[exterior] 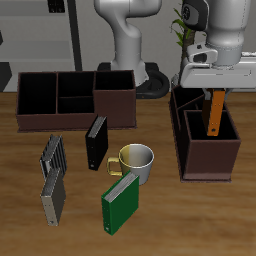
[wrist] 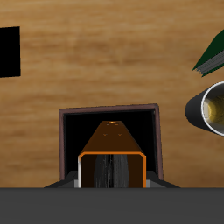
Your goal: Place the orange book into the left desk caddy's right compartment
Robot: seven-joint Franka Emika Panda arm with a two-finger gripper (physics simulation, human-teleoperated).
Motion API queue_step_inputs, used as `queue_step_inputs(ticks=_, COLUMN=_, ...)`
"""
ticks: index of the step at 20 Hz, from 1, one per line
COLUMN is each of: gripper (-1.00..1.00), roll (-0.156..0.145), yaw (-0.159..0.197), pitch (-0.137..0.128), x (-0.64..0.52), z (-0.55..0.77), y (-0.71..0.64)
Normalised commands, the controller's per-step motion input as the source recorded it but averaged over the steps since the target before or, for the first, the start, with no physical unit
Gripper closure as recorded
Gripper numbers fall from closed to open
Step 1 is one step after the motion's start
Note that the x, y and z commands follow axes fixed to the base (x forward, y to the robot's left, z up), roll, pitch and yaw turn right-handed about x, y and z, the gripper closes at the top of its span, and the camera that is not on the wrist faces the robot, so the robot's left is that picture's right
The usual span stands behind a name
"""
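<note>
My gripper [exterior: 216, 95] is shut on the top of the orange book [exterior: 215, 114], which hangs upright with its lower end down between the walls of the left desk caddy [exterior: 184, 140]. That dark reddish-brown caddy stands end-on beside the mug. In the wrist view the orange book [wrist: 110, 144] sits between my fingers, directly over the dark square right compartment [wrist: 73, 131]. Whether the book touches the bin's floor is hidden. The compartment's front wall [exterior: 213, 160] faces the table's front edge.
A matching caddy [exterior: 75, 97] stands broadside at the back. A black book [exterior: 96, 143], a pale mug [exterior: 137, 160], a green book [exterior: 120, 203], a striped book and a plain grey book lie towards the front. The mug [wrist: 210, 107] and green book [wrist: 213, 52] show beside the bin.
</note>
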Motion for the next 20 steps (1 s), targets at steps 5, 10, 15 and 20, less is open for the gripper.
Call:
queue_step_inputs(ticks=5, gripper=1.0, roll=0.005, yaw=0.015, pitch=0.006, x=0.08, z=-0.11, y=0.03)
queue_step_inputs(ticks=10, gripper=1.0, roll=-0.005, yaw=0.004, pitch=0.011, x=0.08, z=-0.1, y=0.01)
queue_step_inputs(ticks=15, gripper=1.0, roll=-0.007, yaw=0.004, pitch=0.011, x=0.04, z=-0.07, y=-0.03)
queue_step_inputs(ticks=20, gripper=1.0, roll=0.001, yaw=0.009, pitch=0.024, x=0.04, z=-0.16, y=0.03)
